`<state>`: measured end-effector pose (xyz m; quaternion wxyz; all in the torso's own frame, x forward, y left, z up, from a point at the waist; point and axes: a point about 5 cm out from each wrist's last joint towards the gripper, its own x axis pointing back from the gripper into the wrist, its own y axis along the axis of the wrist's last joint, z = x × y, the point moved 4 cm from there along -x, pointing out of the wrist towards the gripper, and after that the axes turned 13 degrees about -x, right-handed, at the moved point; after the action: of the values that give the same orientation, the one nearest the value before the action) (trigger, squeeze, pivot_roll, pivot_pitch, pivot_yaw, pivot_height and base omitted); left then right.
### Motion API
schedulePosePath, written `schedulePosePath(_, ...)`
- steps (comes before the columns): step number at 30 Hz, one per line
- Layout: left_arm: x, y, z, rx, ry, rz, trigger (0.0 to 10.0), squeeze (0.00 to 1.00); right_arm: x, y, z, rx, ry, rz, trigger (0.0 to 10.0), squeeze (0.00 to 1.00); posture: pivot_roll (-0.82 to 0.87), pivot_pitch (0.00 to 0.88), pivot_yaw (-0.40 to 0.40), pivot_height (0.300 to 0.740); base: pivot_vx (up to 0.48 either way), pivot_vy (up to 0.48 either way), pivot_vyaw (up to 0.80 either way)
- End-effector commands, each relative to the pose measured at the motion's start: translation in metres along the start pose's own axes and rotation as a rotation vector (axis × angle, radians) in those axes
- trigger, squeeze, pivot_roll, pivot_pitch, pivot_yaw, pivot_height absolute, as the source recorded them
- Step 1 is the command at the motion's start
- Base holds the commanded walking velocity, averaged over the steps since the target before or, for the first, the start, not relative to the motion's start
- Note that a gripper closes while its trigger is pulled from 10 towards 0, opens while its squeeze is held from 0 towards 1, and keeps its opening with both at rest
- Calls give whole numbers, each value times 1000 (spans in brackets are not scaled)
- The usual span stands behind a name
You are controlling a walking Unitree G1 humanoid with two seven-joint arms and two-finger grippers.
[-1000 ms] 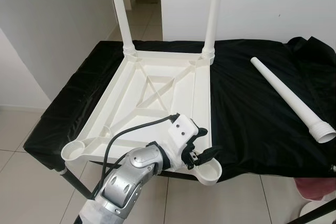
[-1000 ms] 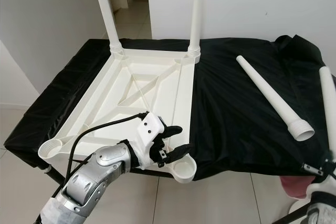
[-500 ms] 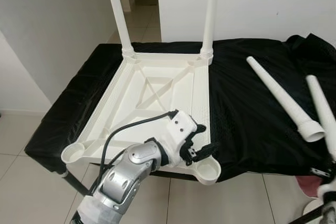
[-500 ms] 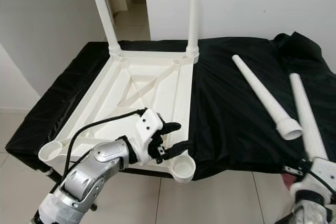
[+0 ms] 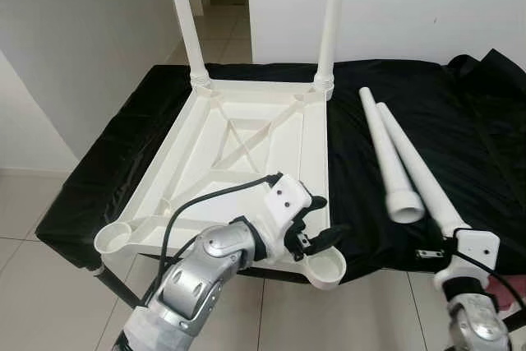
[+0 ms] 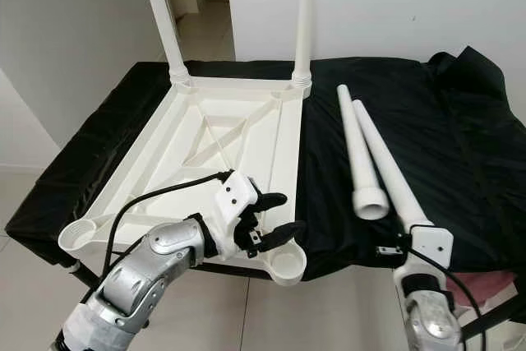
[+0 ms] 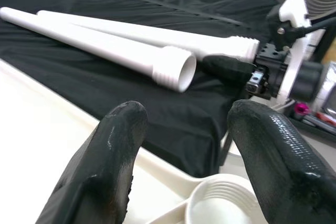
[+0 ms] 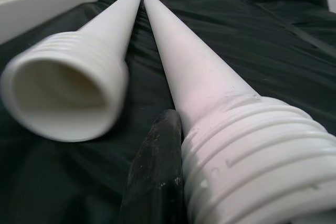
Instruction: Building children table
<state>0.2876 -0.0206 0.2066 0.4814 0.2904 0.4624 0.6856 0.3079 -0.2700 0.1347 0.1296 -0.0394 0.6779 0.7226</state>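
Grippers are working at the near edge of the black-draped bench. The left gripper is hovering with its fingers spread apart over the near right corner of the upturned white tabletop, just above the empty leg socket there. Another empty socket is sitting at the near left corner. The right gripper is clamping the threaded end of a loose leg, one black finger pressing against the threads; this leg is lying along the cloth and tapering away from the robot. A second loose leg is lying just beside it on the tabletop's side, its open threaded mouth facing the robot and its far tip nearly touching the held leg's tip. Farther back, two fitted legs are standing upright in the tabletop's far corners, the left one leaning slightly. Beyond the bench a white wall and a doorway onto a tiled floor are showing.
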Motion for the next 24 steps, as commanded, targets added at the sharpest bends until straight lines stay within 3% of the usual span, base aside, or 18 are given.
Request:
schedulePosePath(1, 1, -3, 1, -3, 6, 18, 10000, 0, 0, -13, 10, -19, 8, 43, 10000, 0, -50, 164, 83, 740, 0, 0, 0)
schedulePosePath(7, 0, -2, 2, -11, 9, 14, 10000, 0, -13, 2, 18, -50, -15, -29, 10000, 0, -45, 157, 85, 740, 0, 0, 0)
schedulePosePath(8, -1, -1, 4, -25, 15, 13, 10000, 0, -25, 19, 27, -81, -30, -103, 10000, 0, -40, 152, 85, 740, 0, 0, 0)
schedulePosePath(10, -1, -1, 4, -25, 15, 13, 10000, 0, -25, 19, 27, -81, -30, -103, 10000, 0, -40, 152, 85, 740, 0, 0, 0)
schedulePosePath(11, -1, -1, 5, -37, 24, 15, 10000, 0, -32, 32, 36, -121, -33, -156, 10000, 0, -31, 145, 78, 740, 0, 0, 0)
schedulePosePath(20, 0, 0, 13, -83, 83, 25, 10000, 0, -41, 54, 46, -152, -13, -228, 10000, 0, -15, 137, 68, 740, 0, 0, 0)
schedulePosePath(24, 5, 0, 21, -89, 120, 26, 10000, 0, -44, 75, 52, -148, -4, -301, 10000, 0, -12, 136, 70, 740, 0, 0, 0)
